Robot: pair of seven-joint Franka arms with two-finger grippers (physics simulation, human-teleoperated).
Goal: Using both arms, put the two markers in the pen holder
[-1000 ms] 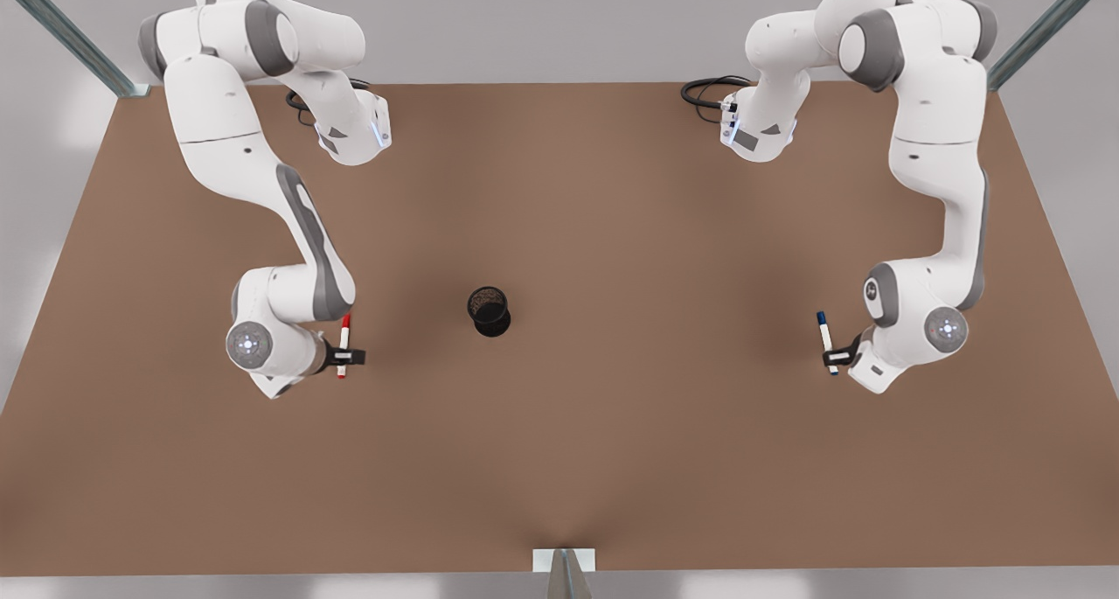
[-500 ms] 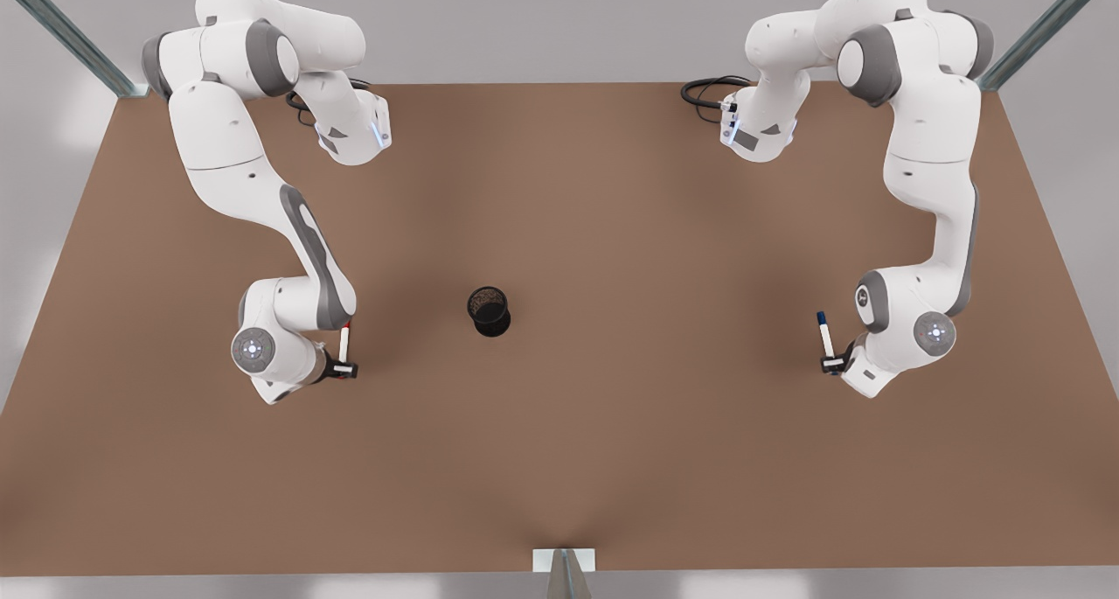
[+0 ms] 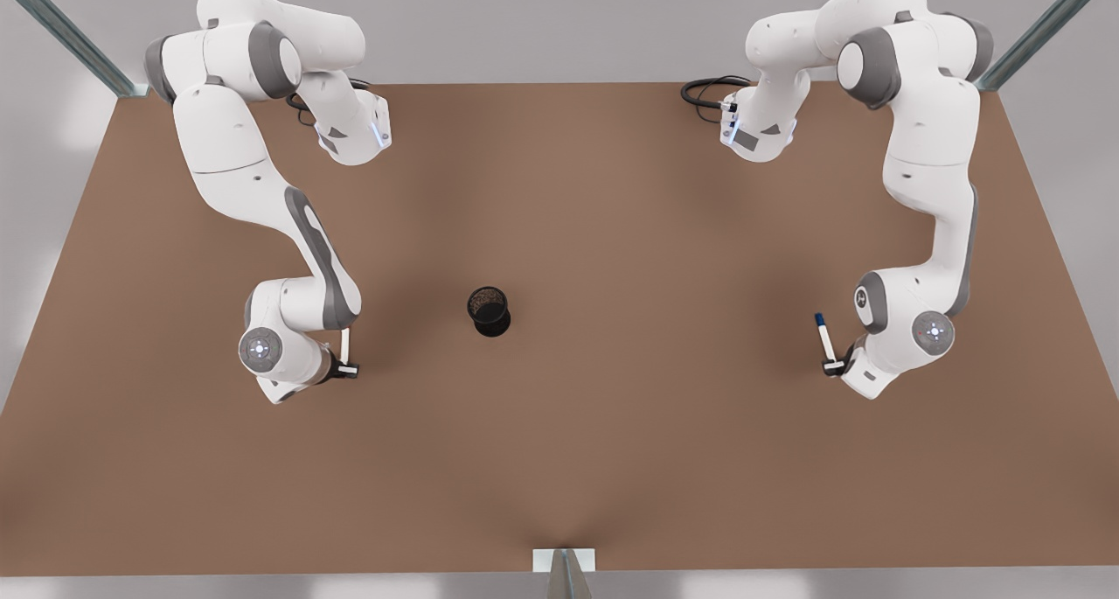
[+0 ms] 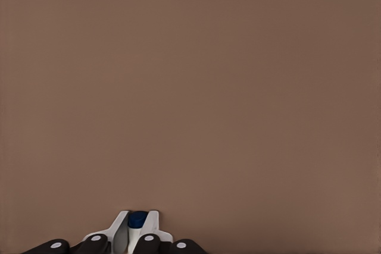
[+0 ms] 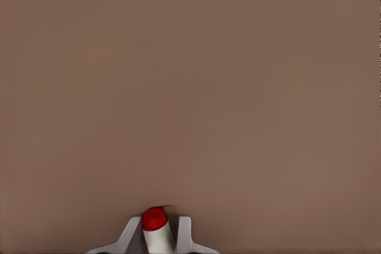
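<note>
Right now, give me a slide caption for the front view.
Left gripper holds the blue-capped marker, right gripper the white-barrelled marker, flanking the mesh pen holder.

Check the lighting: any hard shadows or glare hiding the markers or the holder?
Front view: soft, even light, only faint darker patches on the table; pen holder crisp. Left wrist view: blue marker in the left gripper, no glare. Right wrist view: red marker in the right gripper, evenly lit.
</note>
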